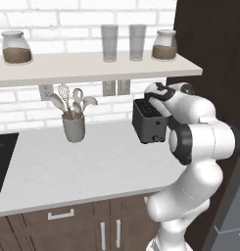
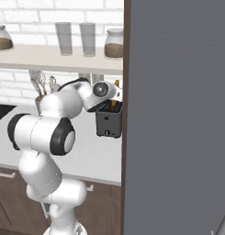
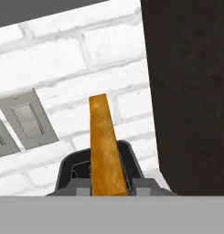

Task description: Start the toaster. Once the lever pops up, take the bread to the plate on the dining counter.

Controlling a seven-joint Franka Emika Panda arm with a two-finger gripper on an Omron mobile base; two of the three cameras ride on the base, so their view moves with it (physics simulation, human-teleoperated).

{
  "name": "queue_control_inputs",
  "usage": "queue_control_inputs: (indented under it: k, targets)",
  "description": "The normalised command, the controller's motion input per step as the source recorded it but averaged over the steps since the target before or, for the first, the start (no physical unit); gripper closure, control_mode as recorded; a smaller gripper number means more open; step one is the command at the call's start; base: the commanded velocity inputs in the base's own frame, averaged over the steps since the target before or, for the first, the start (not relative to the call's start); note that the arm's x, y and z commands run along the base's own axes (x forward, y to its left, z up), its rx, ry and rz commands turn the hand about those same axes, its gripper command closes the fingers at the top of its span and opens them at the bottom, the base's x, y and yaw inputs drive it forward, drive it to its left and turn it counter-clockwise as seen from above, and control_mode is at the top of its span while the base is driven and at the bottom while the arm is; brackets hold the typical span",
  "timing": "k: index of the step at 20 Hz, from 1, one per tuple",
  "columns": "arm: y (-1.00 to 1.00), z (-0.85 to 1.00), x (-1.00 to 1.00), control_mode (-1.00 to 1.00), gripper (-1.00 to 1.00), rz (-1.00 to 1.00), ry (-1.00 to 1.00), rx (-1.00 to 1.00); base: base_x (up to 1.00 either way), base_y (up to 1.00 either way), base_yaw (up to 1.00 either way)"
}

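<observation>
Bread (image 3: 103, 146) upright above toaster (image 1: 150, 123) slot.

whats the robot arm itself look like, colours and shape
The arm is glossy white, built of thick rounded segments with dark grey to black bands and caps at the joints. Its hand at the gripper is white with black parts. No cables show on it, but its base has a dark grey marking.

Bread (image 3: 103, 146) stands edge-on, golden brown, rising from the toaster (image 3: 74, 171) slot at frame bottom. White brick wall (image 3: 72, 59) behind, two grey outlet plates (image 3: 26, 119) at left. Dark brown panel (image 3: 189, 91) covers the right side.
</observation>
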Motion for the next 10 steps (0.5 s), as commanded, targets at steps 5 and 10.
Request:
queue_control_inputs:
  k: [5,10]
  targets:
    - [0.04,0.58,-0.44,-1.0,1.0,0.0,0.02,0.01,0.0,0.0,0.0]
    - [0.12,0.57,-0.49,-1.0,1.0,-0.01,0.12,0.01,0.0,0.0,0.0]
